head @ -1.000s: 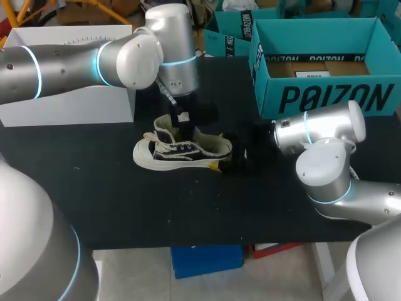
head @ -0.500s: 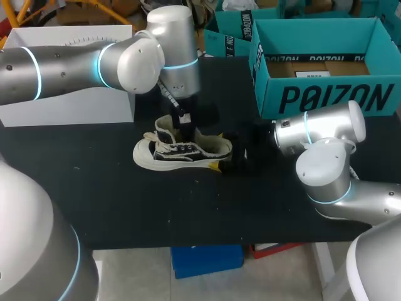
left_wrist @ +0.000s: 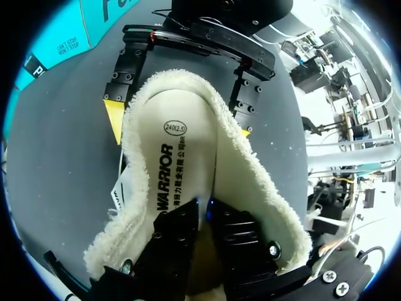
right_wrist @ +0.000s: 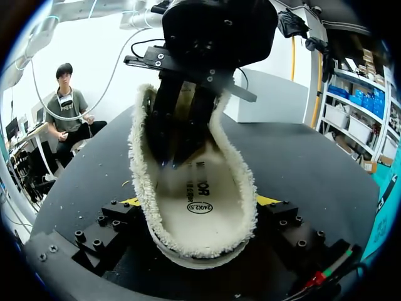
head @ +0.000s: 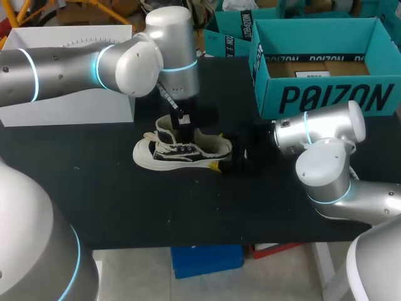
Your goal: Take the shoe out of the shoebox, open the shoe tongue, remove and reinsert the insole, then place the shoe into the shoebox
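Hardly any change: left arm nudged a bit, shoe (head: 182, 150) same spot on table (head: 125, 200), out of box (head: 326, 69). Right claw (right_wrist: 197, 201) clamped on its heel. Left claw (left_wrist: 202, 216) down on insole (left_wrist: 175, 150), grip can't tell. Insole pull prob pending.

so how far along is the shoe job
Done: the shoe is out of the shoebox, on the table. In hand: right gripper clamps the heel, left gripper is inside, on the insole, not yet lifted. Left: insole out and back, then reboxing.
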Motion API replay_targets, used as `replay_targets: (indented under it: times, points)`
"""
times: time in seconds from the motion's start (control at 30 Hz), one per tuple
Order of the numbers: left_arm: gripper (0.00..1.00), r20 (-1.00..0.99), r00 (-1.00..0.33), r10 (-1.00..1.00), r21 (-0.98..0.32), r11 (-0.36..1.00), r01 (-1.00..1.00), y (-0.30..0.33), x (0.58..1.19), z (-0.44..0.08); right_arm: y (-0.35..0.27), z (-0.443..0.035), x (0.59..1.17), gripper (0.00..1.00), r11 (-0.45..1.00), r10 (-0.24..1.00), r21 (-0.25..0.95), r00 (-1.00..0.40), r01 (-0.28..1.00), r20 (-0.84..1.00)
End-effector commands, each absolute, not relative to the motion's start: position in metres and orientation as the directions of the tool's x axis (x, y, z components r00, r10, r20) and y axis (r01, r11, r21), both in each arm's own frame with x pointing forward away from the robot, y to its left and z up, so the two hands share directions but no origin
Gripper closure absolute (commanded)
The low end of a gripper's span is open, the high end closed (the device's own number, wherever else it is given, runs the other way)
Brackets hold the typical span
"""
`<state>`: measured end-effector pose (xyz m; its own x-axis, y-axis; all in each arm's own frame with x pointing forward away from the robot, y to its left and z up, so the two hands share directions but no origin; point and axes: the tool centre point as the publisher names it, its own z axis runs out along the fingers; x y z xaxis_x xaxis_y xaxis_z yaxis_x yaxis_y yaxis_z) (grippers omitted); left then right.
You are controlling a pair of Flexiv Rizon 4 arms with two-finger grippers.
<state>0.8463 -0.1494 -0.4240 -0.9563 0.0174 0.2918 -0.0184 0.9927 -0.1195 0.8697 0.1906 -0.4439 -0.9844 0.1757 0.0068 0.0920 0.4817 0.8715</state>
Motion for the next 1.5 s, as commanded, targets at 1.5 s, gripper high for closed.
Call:
replay_targets:
  times: [1.5]
  points:
    - [0.82, -0.506, -0.862, -0.017, 0.102, 0.992, -0.079, -0.112, 0.895, -0.450, 0.191, -0.446, 0.871, 1.00, 0.481, 0.178, 0.872, -0.984, 0.093, 0.007]
